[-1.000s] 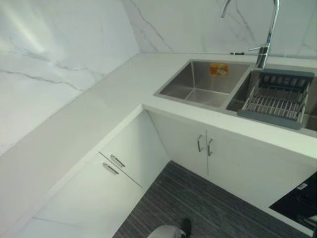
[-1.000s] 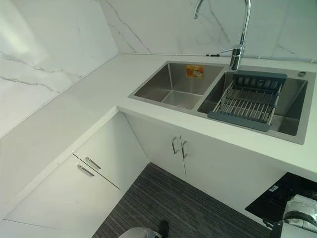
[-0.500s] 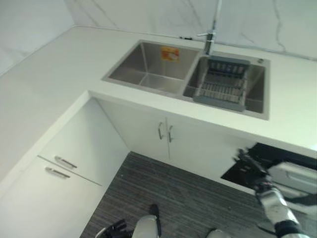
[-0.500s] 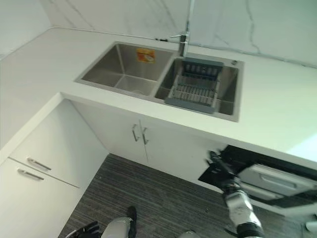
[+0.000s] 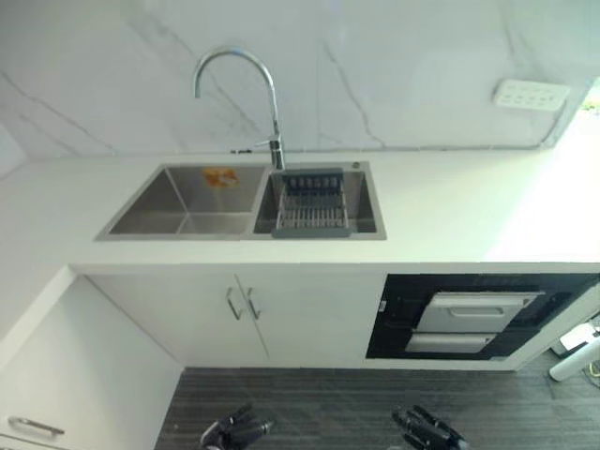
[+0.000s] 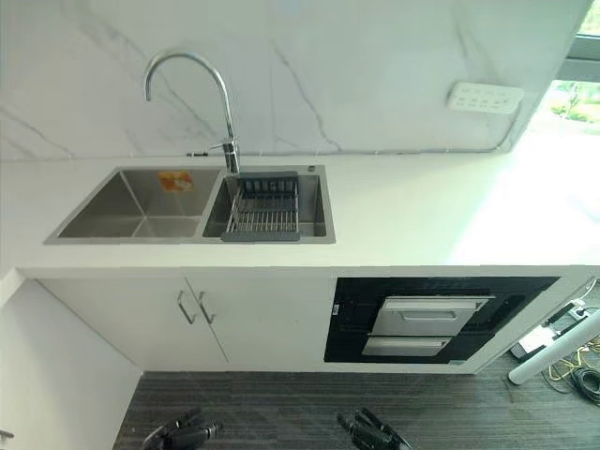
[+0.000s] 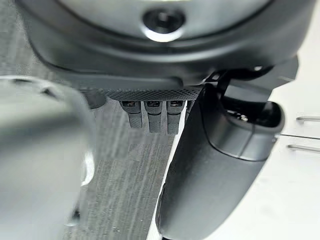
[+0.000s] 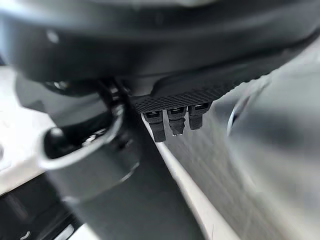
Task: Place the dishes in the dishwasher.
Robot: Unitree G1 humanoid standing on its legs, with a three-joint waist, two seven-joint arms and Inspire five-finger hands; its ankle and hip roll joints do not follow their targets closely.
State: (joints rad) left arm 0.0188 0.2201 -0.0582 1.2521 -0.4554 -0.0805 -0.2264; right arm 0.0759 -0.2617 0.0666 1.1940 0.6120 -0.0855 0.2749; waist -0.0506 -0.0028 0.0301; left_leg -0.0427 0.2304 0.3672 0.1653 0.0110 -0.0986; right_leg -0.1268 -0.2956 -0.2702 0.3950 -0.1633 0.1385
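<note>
Your head camera has swung round since half a second ago, so you now face the worktop (image 5: 450, 211) square on; the right hand (image 5: 427, 429), raised by the dishwasher (image 5: 473, 317) then, now hangs low over the floor (image 5: 328, 408). From left to right: your left hand (image 5: 234, 431) hangs low before the cabinet doors (image 5: 239, 314), fingers (image 7: 152, 116) straight and relaxed, holding nothing. Above it the double sink (image 5: 178, 202) sits in the worktop, the tap (image 5: 267, 112) at its back edge, a grey drying rack (image 5: 311, 202) in its right basin. Your right hand's fingers (image 8: 175, 120) are loose too, released, holding nothing. The dishwasher stands under the worktop's right part, a white socket strip (image 5: 531, 94) on the wall above.
</note>
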